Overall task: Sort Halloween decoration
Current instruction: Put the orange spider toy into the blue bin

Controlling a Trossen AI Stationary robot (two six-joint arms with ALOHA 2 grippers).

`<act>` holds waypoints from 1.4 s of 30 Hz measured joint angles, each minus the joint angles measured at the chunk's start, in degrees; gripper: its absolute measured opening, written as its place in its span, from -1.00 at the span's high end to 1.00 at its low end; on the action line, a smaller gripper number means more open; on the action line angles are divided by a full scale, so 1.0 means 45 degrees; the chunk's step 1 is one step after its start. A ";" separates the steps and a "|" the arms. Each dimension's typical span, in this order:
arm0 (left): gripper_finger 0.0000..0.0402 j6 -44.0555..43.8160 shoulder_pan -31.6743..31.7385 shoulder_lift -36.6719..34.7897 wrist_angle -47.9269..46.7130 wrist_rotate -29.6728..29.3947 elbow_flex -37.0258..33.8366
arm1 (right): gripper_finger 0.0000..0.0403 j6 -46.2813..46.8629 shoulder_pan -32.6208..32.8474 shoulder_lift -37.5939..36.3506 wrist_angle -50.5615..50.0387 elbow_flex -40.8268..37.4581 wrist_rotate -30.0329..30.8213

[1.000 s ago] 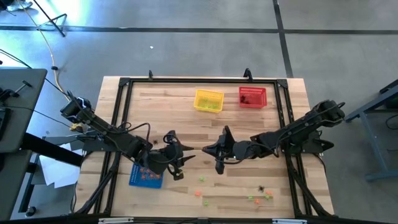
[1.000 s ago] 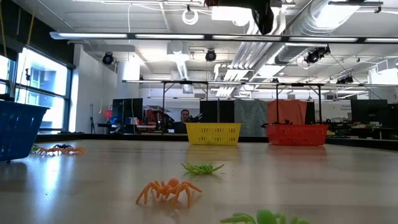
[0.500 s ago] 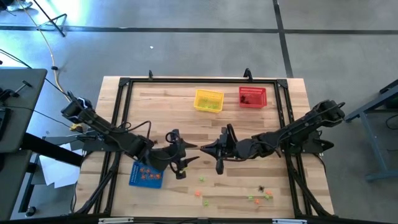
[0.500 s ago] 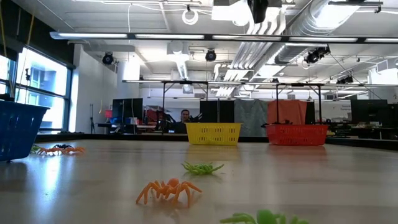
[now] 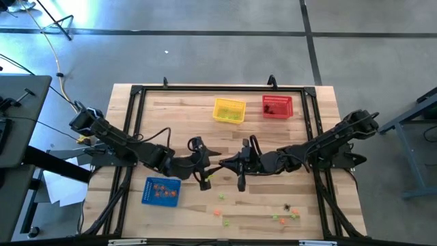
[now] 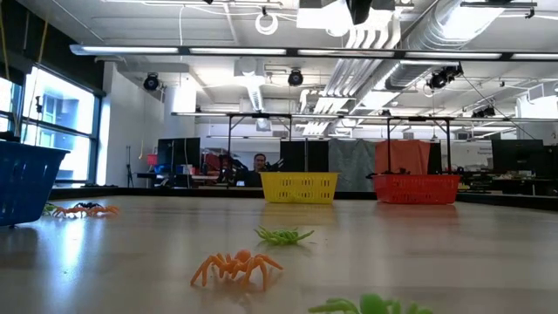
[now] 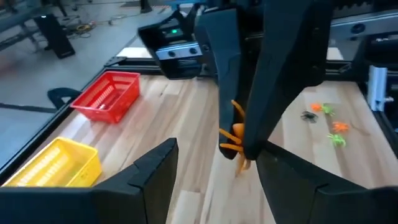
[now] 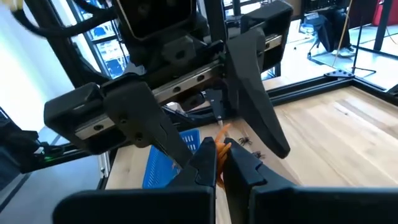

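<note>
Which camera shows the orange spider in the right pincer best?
The left wrist view: the orange spider hangs in the shut right pincer. The right wrist view shows orange slivers; the high and low views show nothing.

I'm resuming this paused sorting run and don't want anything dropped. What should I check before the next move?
1. Right gripper shut on the orange spider: ok.
2. Left gripper has its fingers open and faces the right gripper over mid-table: ok.
3. Spider far enough between the left fingers to close on: cannot tell.
4. Blue basket, with orange pieces inside, lies apart from both grippers: ok.
5. All trinkets sorted: not ok, loose trinkets lie on the table.
</note>
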 joint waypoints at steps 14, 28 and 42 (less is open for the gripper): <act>0.48 -0.0071 0.0446 0.0000 0.0019 0.1014 0.0000 | 1.00 -0.0323 -0.0041 0.0000 0.0055 0.0000 0.0084; 1.00 -0.0207 0.0460 0.0000 0.0005 0.1419 -0.0010 | 0.83 -0.0197 -0.0021 0.0000 0.0073 0.0000 -0.0047; 1.00 -0.0226 0.0460 0.0000 0.0182 0.1331 -0.0010 | 0.36 -0.0531 0.0015 0.0005 0.0077 0.0000 0.0741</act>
